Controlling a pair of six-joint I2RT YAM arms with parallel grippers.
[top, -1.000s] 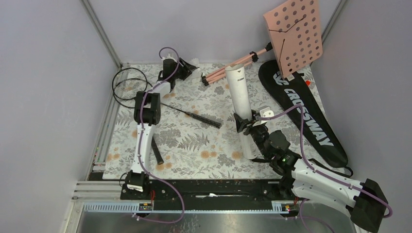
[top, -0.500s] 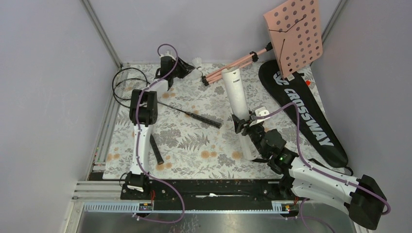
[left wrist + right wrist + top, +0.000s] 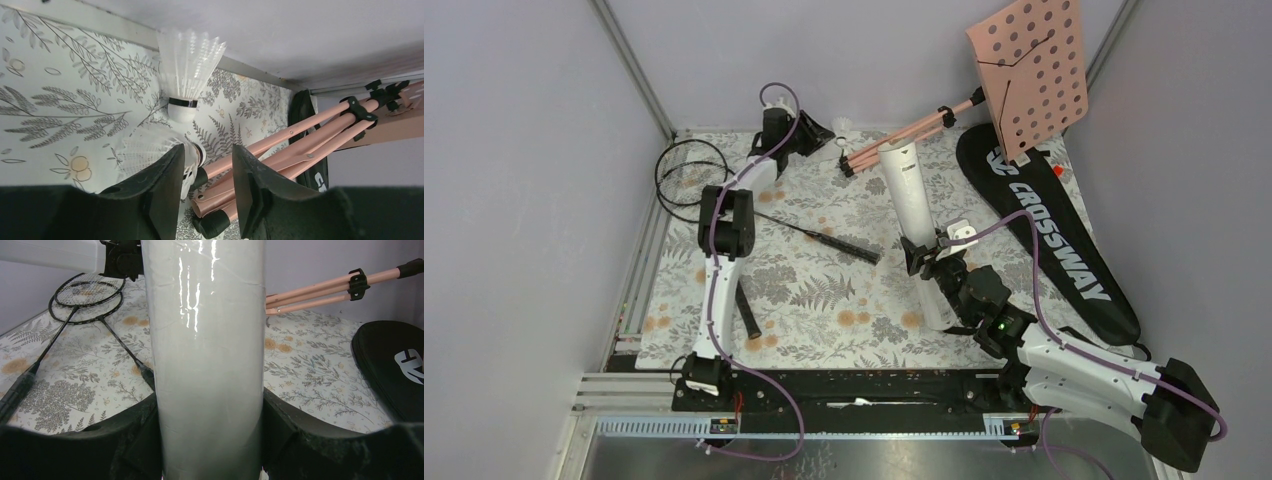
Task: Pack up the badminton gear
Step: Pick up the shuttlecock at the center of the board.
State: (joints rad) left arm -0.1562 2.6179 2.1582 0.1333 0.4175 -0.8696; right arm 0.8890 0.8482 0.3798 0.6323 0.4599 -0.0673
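My left gripper (image 3: 820, 134) (image 3: 207, 150) is at the back of the mat, open, with nothing between its fingers. One white shuttlecock (image 3: 142, 150) lies on the mat just beyond its left finger. A second shuttlecock (image 3: 188, 65) (image 3: 842, 125) rests further on, by the back rail. My right gripper (image 3: 929, 256) (image 3: 210, 405) is shut on the long white tube (image 3: 909, 195) (image 3: 210, 340), holding it near its lower part. Two black rackets (image 3: 686, 170) (image 3: 87, 295) lie at the left. The black CROSSWAY bag (image 3: 1054, 235) (image 3: 395, 370) lies at the right.
The pink music stand (image 3: 1029, 70) leans at the back right. Its folded tripod legs (image 3: 904, 135) (image 3: 300, 140) reach down to the mat near my left gripper. Grey walls close the mat in at the back and sides.
My left gripper has shifted a little toward the back wall, and its jaws have narrowed. The right arm has swung the tube's far end slightly to the left.
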